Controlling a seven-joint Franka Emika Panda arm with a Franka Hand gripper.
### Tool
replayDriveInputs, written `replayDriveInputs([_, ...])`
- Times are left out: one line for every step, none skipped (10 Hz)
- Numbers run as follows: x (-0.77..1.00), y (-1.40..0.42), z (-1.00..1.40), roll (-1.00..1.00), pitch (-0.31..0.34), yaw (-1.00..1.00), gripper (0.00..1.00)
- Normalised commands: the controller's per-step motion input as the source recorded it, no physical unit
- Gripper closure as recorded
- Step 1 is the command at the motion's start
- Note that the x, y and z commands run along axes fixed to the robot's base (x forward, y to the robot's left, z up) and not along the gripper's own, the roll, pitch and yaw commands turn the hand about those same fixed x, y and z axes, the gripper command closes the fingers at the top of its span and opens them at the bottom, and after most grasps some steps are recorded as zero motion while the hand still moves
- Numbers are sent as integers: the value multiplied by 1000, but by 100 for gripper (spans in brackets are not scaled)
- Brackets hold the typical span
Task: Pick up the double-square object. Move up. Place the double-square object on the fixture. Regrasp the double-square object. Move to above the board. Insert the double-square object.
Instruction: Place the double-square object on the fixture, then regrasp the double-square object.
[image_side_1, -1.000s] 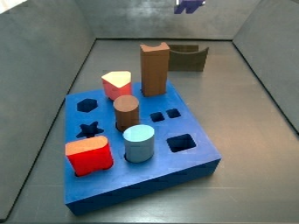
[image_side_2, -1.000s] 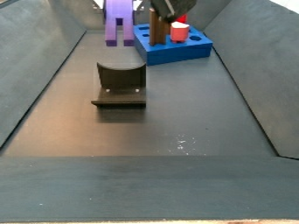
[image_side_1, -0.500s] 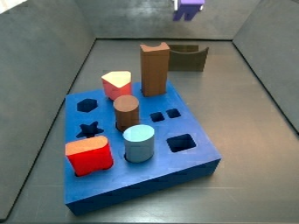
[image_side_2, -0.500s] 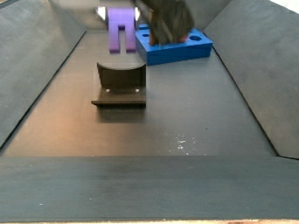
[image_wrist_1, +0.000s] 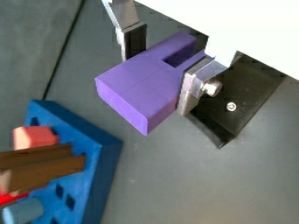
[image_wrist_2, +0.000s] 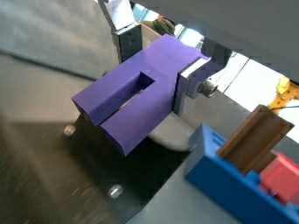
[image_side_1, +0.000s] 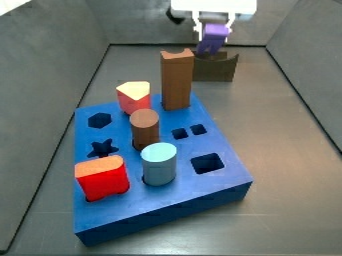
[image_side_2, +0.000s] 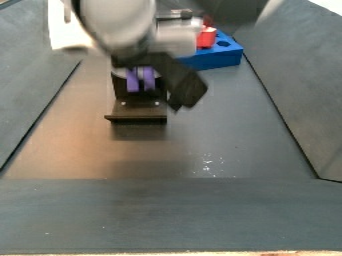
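Note:
My gripper (image_wrist_1: 162, 54) is shut on the purple double-square object (image_wrist_1: 146, 88), gripped between the silver finger plates in both wrist views (image_wrist_2: 131, 98). In a side view the gripper (image_side_1: 213, 30) holds the purple block (image_side_1: 213, 39) just above the dark fixture (image_side_1: 218, 66) at the far end of the floor. In a side view the block (image_side_2: 139, 78) hangs right over the fixture (image_side_2: 136, 104), partly hidden by the arm. The blue board (image_side_1: 154, 170) with its pegs lies nearer the front, and its corner shows in both wrist views (image_wrist_1: 59, 166).
On the board stand a tall brown block (image_side_1: 177, 80), a red rounded-square block (image_side_1: 102, 178), a light blue cylinder (image_side_1: 159, 164), a brown cylinder (image_side_1: 144, 128) and a red-and-cream peg (image_side_1: 132, 96). Grey walls (image_side_1: 54, 100) enclose the floor.
The gripper has come down with the purple block from high above the far end to just over the fixture. The arm now fills much of a side view.

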Motion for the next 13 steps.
replayDriveInputs([179,128,-924,-197,-14,-198,100])
replayDriveInputs([132,97,-658,-181,-49,-163,100])
replayDriveInputs([118,84,-533,-174,-63,-146,100])
replayDriveInputs([93,55,-249,-150,-88,-94,100])
replayDriveInputs([78,58,-171,-135,-87,-72,100])
replayDriveInputs([0,0,0,0,0,0,0])
replayDriveInputs([0,0,1000,38,-14,33,0])
replayDriveInputs([-10,0,1000,36,-5,34,0])
replayDriveInputs([-25,1,1000,39,4,36,0])
replayDriveInputs([-37,1,1000,45,19,39,0])
replayDriveInputs([-42,3,1000,42,37,33,0])
replayDriveInputs([-45,7,940,37,63,28,0])
replayDriveInputs([-35,11,707,36,83,14,0])
